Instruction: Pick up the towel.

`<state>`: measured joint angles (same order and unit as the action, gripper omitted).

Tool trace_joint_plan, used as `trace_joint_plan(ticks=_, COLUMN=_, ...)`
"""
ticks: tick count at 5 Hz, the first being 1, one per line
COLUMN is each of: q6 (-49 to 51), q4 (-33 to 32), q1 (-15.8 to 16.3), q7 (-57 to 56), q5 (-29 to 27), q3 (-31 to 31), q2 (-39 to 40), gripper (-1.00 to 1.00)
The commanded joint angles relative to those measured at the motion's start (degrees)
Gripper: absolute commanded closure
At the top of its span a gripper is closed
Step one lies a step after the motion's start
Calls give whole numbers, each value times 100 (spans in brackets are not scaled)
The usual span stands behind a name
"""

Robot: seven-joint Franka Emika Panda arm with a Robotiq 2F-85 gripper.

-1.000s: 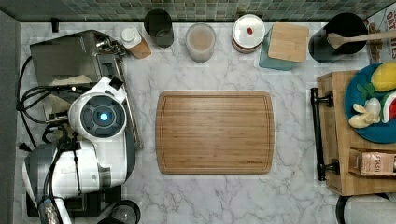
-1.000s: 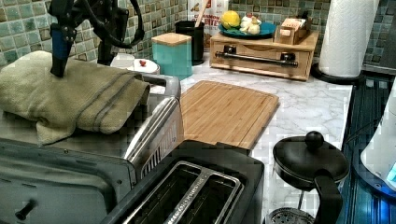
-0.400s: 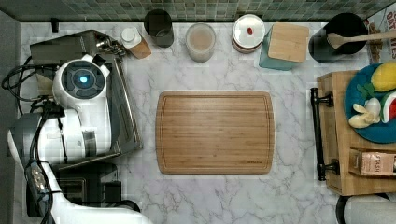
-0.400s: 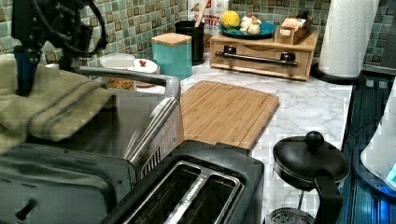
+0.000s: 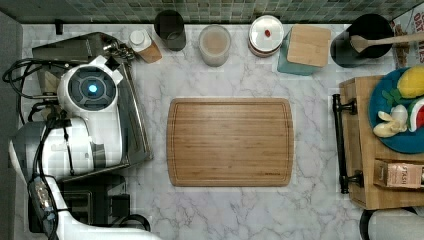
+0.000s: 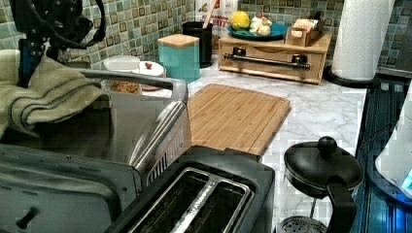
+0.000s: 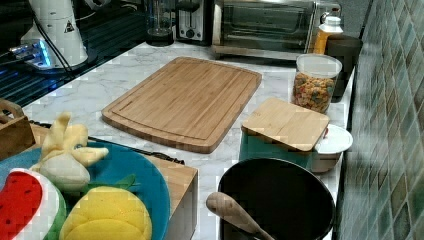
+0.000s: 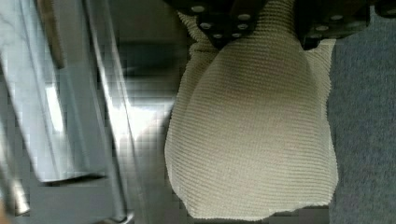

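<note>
Already off its resting place, the towel (image 8: 254,135) is hanging from the gripper (image 8: 271,28), whose fingers (image 8: 224,21) are pinching its top fold so it drapes freely above the toaster oven (image 6: 87,155), at nine o'clock from the cutting board (image 5: 230,142).

We see the wooden cutting board (image 5: 230,142) bare, with open marble counter (image 5: 250,210) around it. Jars (image 5: 215,45) and a wooden box stand well clear of its edges.
</note>
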<state>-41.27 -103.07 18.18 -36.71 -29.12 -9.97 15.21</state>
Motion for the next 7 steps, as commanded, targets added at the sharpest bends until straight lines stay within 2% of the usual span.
trace_joint_plan(ticks=1, q6=-566, q4=-1420, q1=-605, q7=163, q5=-290, q3=567, q2=-1640, gripper=100)
trace_joint_plan(ticks=2, q6=-975, q4=-2096, q1=-771, q7=237, q5=-405, q3=760, q2=-2300, gripper=100)
trace_joint_plan(ticks=3, q6=-1247, q4=-2564, q1=-1053, q7=724, q5=-95, q3=746, q2=-2783, gripper=100)
trace_joint_plan(ticks=4, q6=-1348, q4=-2915, q1=-1495, q7=1790, q5=769, q3=598, q2=-3172, gripper=100)
trace_joint_plan(ticks=6, q6=-119, q4=-2495, q1=-2221, q7=3764, q5=2594, q3=296, q2=-3224, gripper=100)
trace_joint_plan(ticks=7, q6=358, q4=-2046, q1=-2450, q7=4107, q5=2749, q3=267, q2=-3030, gripper=100)
